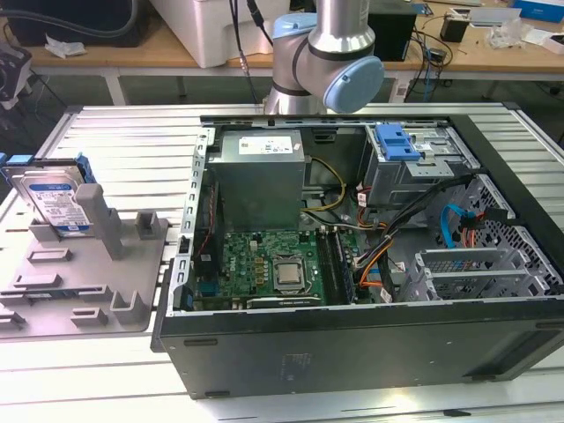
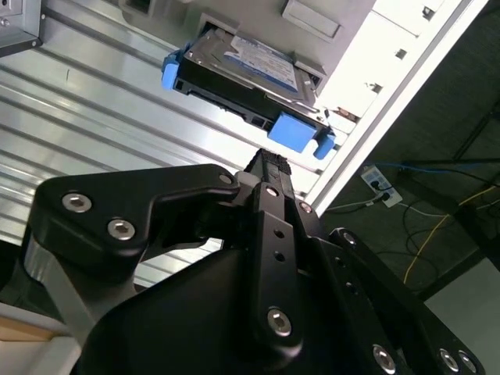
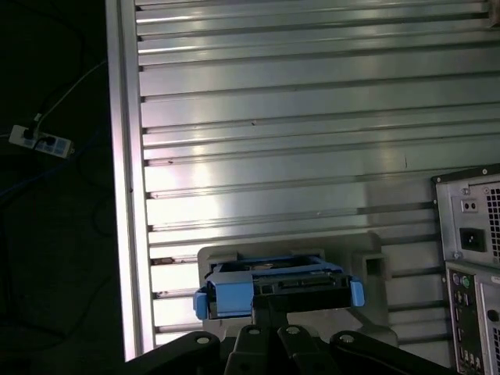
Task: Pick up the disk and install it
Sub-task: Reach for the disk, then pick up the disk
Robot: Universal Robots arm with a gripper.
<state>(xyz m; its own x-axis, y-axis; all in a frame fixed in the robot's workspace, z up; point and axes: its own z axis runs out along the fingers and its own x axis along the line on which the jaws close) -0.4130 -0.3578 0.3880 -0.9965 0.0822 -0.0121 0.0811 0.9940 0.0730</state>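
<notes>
**Disk parked in its stand, gripper empty and apart from it**

In the exterior view the flat silver disk [image 1: 55,204], blue-and-white labelled and framed in blue plastic, stands on edge in a grey plastic fixture [image 1: 106,282] with upright posts. The fixture sits at the exterior view's left on the slatted aluminium table [image 1: 115,132], well apart from the open black computer case [image 1: 352,357] (laid on its side, probably so its bays face up). Propped this way, the disk's edges seem offered for a pinch. In the second wrist view the black gripper [image 2: 268,162] points at the disk [image 2: 250,66], fingers drawn together on nothing. In the first wrist view the gripper [image 3: 269,305] hangs over the disk [image 3: 301,283] without touching it.
</notes>
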